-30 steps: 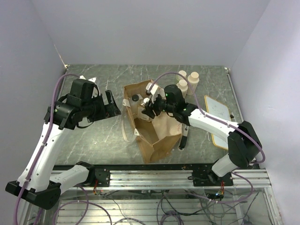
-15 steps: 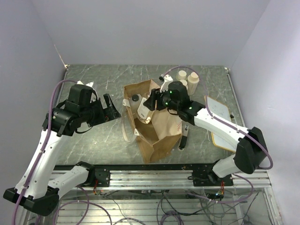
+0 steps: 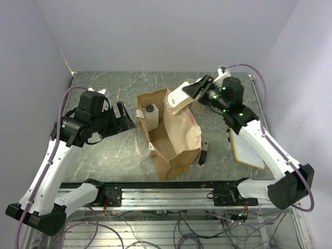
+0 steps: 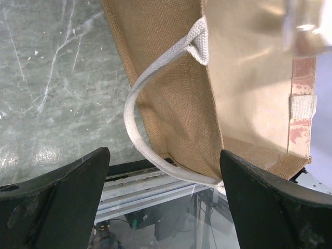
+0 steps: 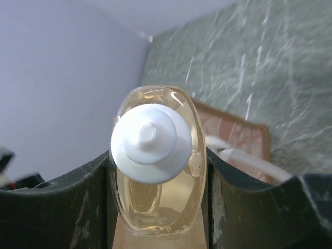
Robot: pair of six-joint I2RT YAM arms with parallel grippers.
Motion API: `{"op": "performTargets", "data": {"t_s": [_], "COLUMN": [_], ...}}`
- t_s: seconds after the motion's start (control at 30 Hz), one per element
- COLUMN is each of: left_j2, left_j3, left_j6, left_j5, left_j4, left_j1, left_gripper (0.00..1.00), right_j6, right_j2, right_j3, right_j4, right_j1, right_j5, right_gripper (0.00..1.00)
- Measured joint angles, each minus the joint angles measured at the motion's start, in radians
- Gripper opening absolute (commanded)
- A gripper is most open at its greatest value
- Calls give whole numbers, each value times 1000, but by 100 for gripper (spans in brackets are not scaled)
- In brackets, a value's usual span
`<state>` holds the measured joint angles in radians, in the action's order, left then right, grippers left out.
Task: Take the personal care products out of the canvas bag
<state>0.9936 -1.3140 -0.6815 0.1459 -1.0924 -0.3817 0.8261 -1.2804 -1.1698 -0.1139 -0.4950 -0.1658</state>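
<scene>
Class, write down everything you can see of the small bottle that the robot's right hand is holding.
The bottle is small, clear plastic, oval in body, with pale yellowish liquid inside. Its round white cap, smooth at the rim with a nub in the middle, faces the wrist camera. The right hand clamps its sides between two dark fingers. It is held in the air by the far side of the canvas bag, touching nothing else visible.
</scene>
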Motion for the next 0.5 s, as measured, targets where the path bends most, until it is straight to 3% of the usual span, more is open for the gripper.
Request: {"op": "performTargets", "data": {"t_s": [0.27,0.5], "left_j2": [58,88], "left_j3": [-6,-20], "left_j6": [16,36], "left_j5": [9,28], "left_j4": [5,12], "left_j1": [0,0], "left_gripper": [98,98], "right_j6": [43,-164], "right_j2": [128,267], "right_j3": [-29,48], "right_j4": [-30,9], "right_j1": [213,230], "right_j5": [84,285], "right_gripper": [0,0]}}
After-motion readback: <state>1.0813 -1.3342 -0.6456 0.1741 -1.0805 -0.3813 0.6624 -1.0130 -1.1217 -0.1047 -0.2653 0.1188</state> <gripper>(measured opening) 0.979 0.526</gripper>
